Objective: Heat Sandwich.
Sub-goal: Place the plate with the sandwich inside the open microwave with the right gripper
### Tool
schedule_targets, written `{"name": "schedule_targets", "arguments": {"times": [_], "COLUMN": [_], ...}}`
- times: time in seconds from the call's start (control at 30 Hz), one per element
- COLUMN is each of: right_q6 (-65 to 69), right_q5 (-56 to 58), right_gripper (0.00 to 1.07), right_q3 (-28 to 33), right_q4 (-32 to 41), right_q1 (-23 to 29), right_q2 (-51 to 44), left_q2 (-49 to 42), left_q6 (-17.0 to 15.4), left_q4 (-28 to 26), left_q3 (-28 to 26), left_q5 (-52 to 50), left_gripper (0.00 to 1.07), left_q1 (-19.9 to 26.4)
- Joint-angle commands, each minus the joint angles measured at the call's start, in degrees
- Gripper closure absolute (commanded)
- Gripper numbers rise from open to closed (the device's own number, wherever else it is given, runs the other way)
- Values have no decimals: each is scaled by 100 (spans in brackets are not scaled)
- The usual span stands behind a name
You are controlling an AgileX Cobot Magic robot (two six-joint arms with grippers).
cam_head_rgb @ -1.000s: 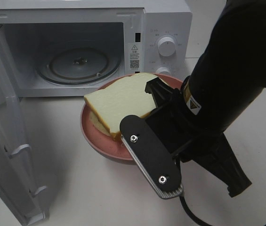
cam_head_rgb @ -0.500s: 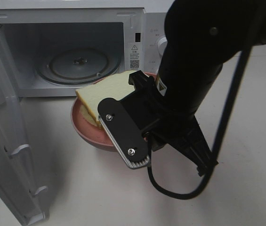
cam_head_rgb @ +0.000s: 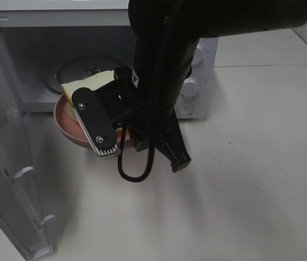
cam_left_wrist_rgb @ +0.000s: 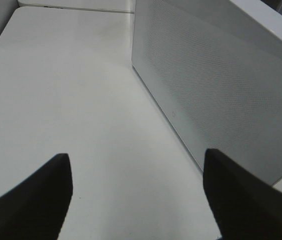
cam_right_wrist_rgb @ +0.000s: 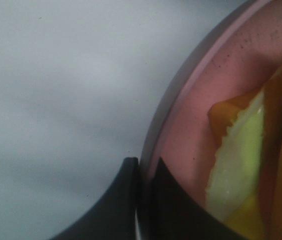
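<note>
The sandwich, pale yellow bread, lies on a round pink plate that hangs at the mouth of the open white microwave, in front of its glass turntable. My right gripper is shut on the plate's rim, and its arm hides most of the plate. The right wrist view shows the right gripper pinching the rim of the plate, with the sandwich just beyond. My left gripper stands open and empty over the table beside the microwave's perforated side wall.
The microwave door is swung wide open at the left, reaching toward the table's front. The control knobs sit at the right of the cavity, partly behind the right arm. White tabletop spreads out to the right.
My right arm has carried the plate with the sandwich leftward and back, from in front of the control panel to the cavity's mouth. The left gripper shows no change.
</note>
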Motion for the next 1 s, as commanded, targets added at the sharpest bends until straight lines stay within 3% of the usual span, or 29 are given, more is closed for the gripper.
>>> {"name": "schedule_targets", "arguments": {"times": [0.03, 0.43, 0.8, 1.0], "right_q6": [-57, -286, -498, -527], "right_q5": [-74, -57, 682, 779], "right_gripper": [107, 107, 107, 107], "right_q3": [-264, -1404, -3214, -3770], "right_q4": [63, 258, 269, 458], "right_q1": [-57, -258, -476, -670], "right_q2": [120, 951, 2074, 2395], "left_q2": [-97, -97, -97, -97], "left_q6": [-6, -6, -6, -6], "left_q4": [0, 0, 0, 0], "left_q3": [6, 6, 6, 6], "left_q5": [-52, -52, -52, -52], "left_gripper": [37, 37, 37, 37], "left_q1": [29, 29, 29, 29]}}
